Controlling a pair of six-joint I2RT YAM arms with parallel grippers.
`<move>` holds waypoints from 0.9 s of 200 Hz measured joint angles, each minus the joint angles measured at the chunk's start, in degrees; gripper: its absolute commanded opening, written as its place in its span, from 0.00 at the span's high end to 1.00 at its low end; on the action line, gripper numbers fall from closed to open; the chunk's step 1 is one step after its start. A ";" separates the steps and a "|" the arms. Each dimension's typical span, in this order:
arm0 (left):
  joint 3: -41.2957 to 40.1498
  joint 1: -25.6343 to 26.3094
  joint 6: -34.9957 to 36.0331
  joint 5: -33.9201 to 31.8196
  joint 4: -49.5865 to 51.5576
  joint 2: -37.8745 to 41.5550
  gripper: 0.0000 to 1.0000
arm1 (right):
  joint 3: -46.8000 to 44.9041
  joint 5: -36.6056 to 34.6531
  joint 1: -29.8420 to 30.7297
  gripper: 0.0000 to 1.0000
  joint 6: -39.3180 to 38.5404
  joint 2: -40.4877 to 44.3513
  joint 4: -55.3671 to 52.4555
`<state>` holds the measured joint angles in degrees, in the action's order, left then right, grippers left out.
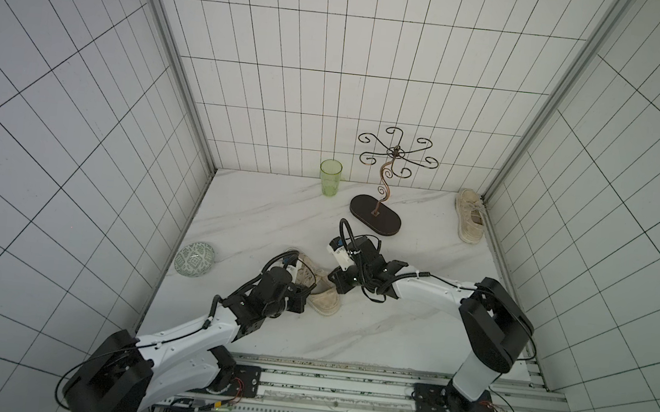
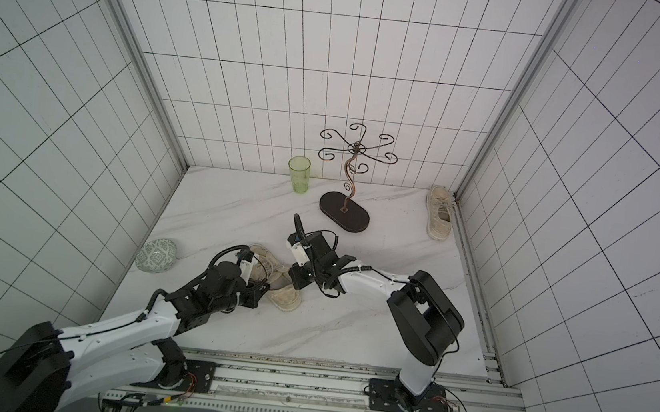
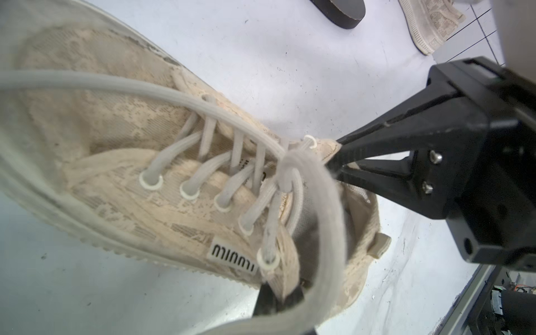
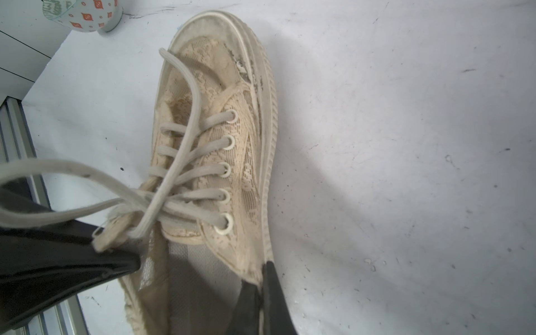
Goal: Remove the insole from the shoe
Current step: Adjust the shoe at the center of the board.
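- Shoe: beige lace-patterned canvas shoe (image 1: 325, 298) sits sole-down on the white marble tabletop (image 1: 277, 218). In both top views the toe points to 10 o'clock and the heel to 4 o'clock.
- Left gripper (image 3: 278, 298): enters from 8 o'clock of the shoe. It is clenched on the collar edge just behind the last eyelet, with fabric pinched between the jaws.
- Right gripper (image 4: 261, 293): enters from 3 o'clock. It is clamped on the opposite collar wall, one finger inside the mouth and one outside.
- Reason for the hold (judgement): pinches on opposite sides would pin the shoe and let the arms spread the mouth. Neither claw has the insole itself.
- Grey insole (image 4: 197, 278): a flat grey surface deep in the mouth is probably the insole, though shadow blurs its edges. It is not yet out of the shoe.
- Loose off-white laces (image 4: 185, 116): these loop up over the tongue toward both wrist cameras and could snag on a lift.
- Views: the top views give arm approach and table layout, but the wrists cover the collar, so no contact shows there. The wrist views show both pinches, and each one shows the other arm's fingertips on the collar.
- Bystanders, all well apart from the shoe:
  - green plastic tumbler (image 1: 330, 178) at 12 o'clock
  - scrolled wire stand on a dark oval base (image 1: 375, 216) at 1 o'clock
  - second beige shoe (image 1: 470, 215) at 2 o'clock
  - green-patterned ceramic bowl (image 1: 194, 259) at 9 o'clock
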<state>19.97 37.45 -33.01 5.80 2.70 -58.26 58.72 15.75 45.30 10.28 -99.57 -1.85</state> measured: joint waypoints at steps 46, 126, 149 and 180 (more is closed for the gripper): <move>-0.11 0.00 0.57 0.94 -2.71 -4.52 1.00 | 0.13 4.46 -1.84 0.67 -0.07 -0.55 -0.81; -0.76 -1.99 0.92 3.78 -6.88 -6.97 1.00 | 3.78 4.42 -0.92 0.67 -1.14 3.19 -9.29; -2.69 -3.15 0.92 5.27 -7.89 -4.94 1.00 | 6.93 5.07 -0.09 0.73 -0.37 3.78 -9.88; -3.30 -3.72 0.92 6.05 -8.24 -4.28 1.00 | 11.23 7.08 1.73 0.84 0.42 2.86 -9.88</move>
<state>16.67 33.74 -32.10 11.86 -5.54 -62.54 69.95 22.83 47.03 10.70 -96.71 -11.73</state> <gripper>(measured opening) 0.048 0.205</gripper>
